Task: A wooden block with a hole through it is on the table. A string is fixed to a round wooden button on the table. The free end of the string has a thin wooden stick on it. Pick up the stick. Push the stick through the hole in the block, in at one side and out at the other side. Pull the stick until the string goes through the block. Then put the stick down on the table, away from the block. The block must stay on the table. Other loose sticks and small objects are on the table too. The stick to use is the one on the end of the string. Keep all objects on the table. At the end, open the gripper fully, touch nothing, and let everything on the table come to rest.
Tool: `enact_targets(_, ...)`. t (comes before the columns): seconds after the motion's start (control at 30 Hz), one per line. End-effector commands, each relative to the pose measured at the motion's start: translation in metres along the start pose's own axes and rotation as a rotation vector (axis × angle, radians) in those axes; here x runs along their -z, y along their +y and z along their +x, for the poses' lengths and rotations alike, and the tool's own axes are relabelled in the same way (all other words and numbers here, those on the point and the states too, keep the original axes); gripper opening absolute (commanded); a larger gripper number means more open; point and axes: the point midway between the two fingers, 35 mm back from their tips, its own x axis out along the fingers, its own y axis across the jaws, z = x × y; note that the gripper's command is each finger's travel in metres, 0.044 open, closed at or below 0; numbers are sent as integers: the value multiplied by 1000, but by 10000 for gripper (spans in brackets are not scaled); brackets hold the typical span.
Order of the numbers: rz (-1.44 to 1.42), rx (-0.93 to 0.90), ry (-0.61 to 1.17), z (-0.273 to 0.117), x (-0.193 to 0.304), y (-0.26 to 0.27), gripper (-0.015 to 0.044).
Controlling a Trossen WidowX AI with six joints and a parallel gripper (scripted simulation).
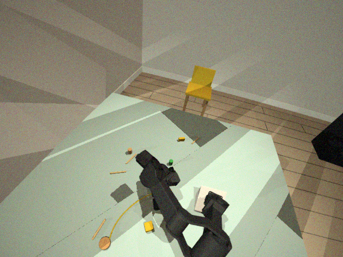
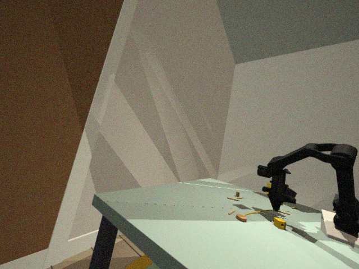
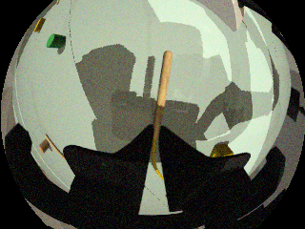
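Observation:
My gripper [image 2: 276, 210] [image 3: 155, 129] is shut on the wooden stick [image 2: 284, 212] [image 3: 165, 78], near its string end. The stick points away from the fingers, and its separate shadow in the wrist view suggests it is a little above the table. The yellow string [image 1: 121, 212] [image 2: 258, 212] curves from the round wooden button [image 1: 104, 242] [image 2: 241, 217] to the fingers. The yellow block [image 1: 148, 226] [image 2: 279, 223] [image 3: 222, 151] stands on the table beside the gripper, apart from the stick; a hole shows in the exterior view. The fingertips are hidden by the arm in the top view.
Loose sticks [image 1: 98, 229] [image 1: 118, 172] [image 1: 131, 158] [image 1: 195, 140] lie about. A small wooden cylinder [image 1: 129, 151] [image 2: 237, 194], a green cylinder [image 1: 170, 161] [image 3: 56, 41] and a small yellow piece [image 1: 181, 139] stand farther off. A pale plate [image 1: 199, 203] is at the arm's base.

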Motion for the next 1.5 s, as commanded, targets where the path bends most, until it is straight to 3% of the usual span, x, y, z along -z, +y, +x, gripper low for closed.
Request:
enact_targets(0.0, -11, -8, 0, -6, 2, 1, 0)
enact_targets(0.97, -1, 1, -1, -28, -1, -1, 0)
enact_targets(1.47, -4, 0, -108, -41, 11, -3, 0)
